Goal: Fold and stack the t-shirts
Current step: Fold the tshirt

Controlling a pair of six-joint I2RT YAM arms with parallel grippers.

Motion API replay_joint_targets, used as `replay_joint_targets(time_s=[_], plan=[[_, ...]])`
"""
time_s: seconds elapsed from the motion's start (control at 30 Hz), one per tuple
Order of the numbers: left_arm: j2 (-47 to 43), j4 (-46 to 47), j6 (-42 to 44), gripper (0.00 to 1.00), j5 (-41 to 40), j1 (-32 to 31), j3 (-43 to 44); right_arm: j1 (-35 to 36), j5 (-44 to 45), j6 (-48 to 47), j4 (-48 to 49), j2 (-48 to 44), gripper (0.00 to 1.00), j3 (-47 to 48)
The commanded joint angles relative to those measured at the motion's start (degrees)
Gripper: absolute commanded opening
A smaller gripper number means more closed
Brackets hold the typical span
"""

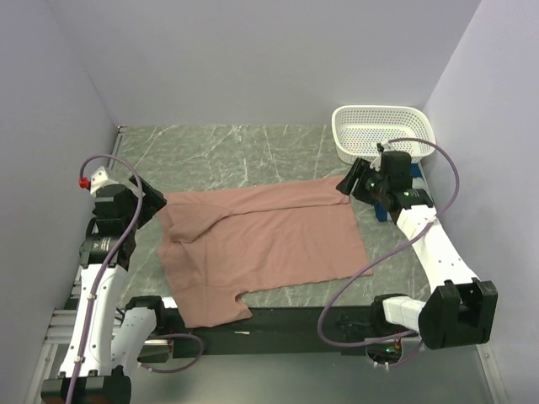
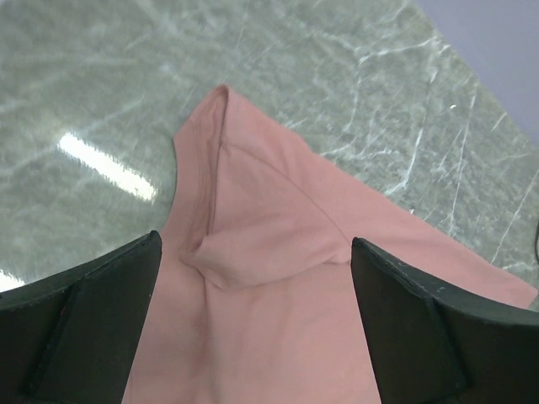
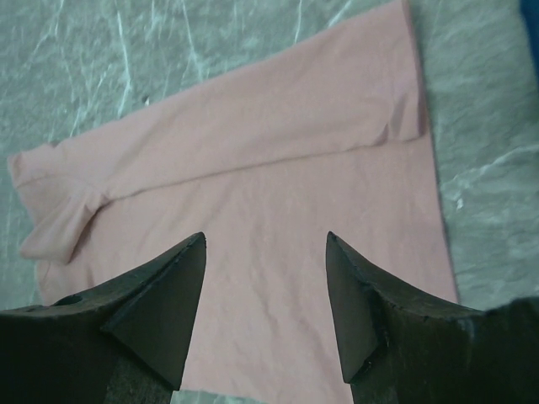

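- The pink t-shirt lay spread across the middle of the grey marbled bench, mostly flat.
- A long strip along its far edge was folded over onto the body, and the crease ran from the left side towards the far right corner.
- Its near left corner reached onto the dark strip at the front of the bench.
- On the left side the cloth was rumpled, with a sleeve bunched into a soft fold.
- The left end effector sat over that rumpled left edge, its two dark fingers spread wide apart with nothing gripped between them.
- From its wrist camera we saw the bunched fold right between the fingers, lower down on the bench.
- The right end effector was over the shirt's far right part, its fingers also parted and empty.
- Neither one touched the cloth.
- A white perforated basket stood in the far right corner of the bench, apart from the shirt.
- A small blue patch showed just beside the right arm; we could not tell what it was.
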Motion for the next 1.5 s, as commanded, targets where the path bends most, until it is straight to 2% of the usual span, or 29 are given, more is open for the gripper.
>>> replay_joint_targets(time_s=[0.0,0.1,0.27,0.63,0.7,0.8,0.9,1.1,1.23,1.33,1.47], plan=[[-2.2,6.0,5.5,0.99,0.5,0.0,-1.3,-0.4,-3.9,2.4,4.7,-4.4,0.66,-3.3],[-3.0,8.3,5.3,1.0,-0.9,-0.1,-4.2,-0.4,-3.9,2.3,6.1,-6.4,0.66,-5.5],[-3.3,13.4,4.2,0.99,-1.0,-0.1,-9.8,-0.4,-2.8,0.2,1.4,-5.1,0.66,-3.2],[4.1,12.0,5.3,0.99,-0.8,0.0,-8.2,-1.5,-1.4,1.2,-3.0,-6.0,0.66,-1.0],[3.8,13.0,6.5,0.99,-0.6,0.1,-8.8,-2.6,-6.3,1.6,-1.2,-6.1,0.66,0.2],[3.5,11.9,7.0,0.99,-2.5,0.0,-8.4,-3.5,-3.0,-0.8,0.0,-6.0,0.67,0.0],[4.0,13.3,6.2,0.99,-1.4,0.0,-8.4,-4.1,-5.2,-0.9,4.0,-2.9,0.66,-0.7],[12.3,13.1,4.3,0.96,-2.5,0.0,-2.8,-4.1,-7.8,1.4,13.7,6.5,0.61,-2.0],[21.5,14.4,3.2,0.94,-1.1,0.0,1.7,-4.1,-5.3,-0.1,13.2,13.9,0.59,1.9],[27.2,16.4,2.9,0.87,0.3,0.0,4.5,-4.1,-3.3,-1.6,12.6,18.0,0.59,4.4],[33.7,16.0,3.5,0.83,-0.3,0.0,6.8,-6.0,-2.3,-2.1,12.5,22.9,0.57,6.8]])
